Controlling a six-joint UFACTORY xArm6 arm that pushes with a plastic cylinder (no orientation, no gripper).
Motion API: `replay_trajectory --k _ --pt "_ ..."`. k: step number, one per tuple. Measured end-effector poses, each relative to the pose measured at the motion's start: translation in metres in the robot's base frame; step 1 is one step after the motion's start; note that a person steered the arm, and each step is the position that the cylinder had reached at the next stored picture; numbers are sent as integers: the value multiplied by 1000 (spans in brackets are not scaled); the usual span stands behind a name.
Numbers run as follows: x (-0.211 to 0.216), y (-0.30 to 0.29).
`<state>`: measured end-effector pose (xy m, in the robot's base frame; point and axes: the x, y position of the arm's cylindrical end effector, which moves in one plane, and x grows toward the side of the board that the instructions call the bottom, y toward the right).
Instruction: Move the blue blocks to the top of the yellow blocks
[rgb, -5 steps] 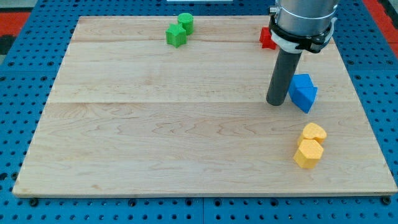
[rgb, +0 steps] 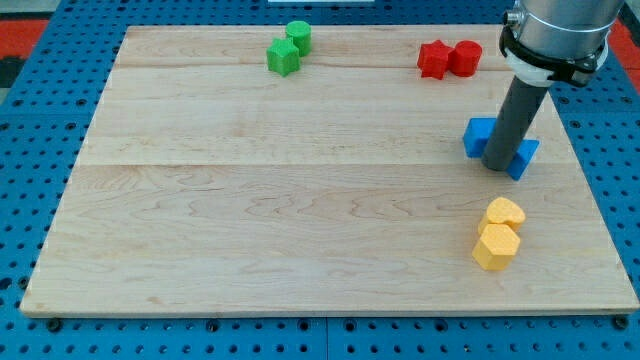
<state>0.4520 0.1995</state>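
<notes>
Touching the blue blocks (rgb: 500, 146), my tip (rgb: 497, 168) holds nothing and stands in front of them. Yellow blocks (rgb: 498, 233) lie straight toward the view's bottom.

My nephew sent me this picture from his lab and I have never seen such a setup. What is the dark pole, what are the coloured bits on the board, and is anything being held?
There is one camera view, looking down at a slant on a wooden board that lies on a blue pegboard. The grey cylinder at the view's top right is the end of a robot arm. It has no jaws: it ends in a straight dark rod, and the rod's lower end, my tip, slides on the board to push blocks. Nothing is held.

The tip stands in front of the blue blocks, partly hiding them. Below them, toward the view's bottom, sit two yellow blocks, touching each other. At the view's top are two red blocks, one of them a cylinder, and further left two green blocks.
</notes>
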Motion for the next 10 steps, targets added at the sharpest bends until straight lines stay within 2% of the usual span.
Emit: replay_trajectory --k 2,3,4,6,7,8,9,10 --pt "35 29" --pt "25 105" --pt "-16 98" --pt "6 17" --pt "6 14" --pt "-17 33" --pt "-68 37" --pt "-80 5"
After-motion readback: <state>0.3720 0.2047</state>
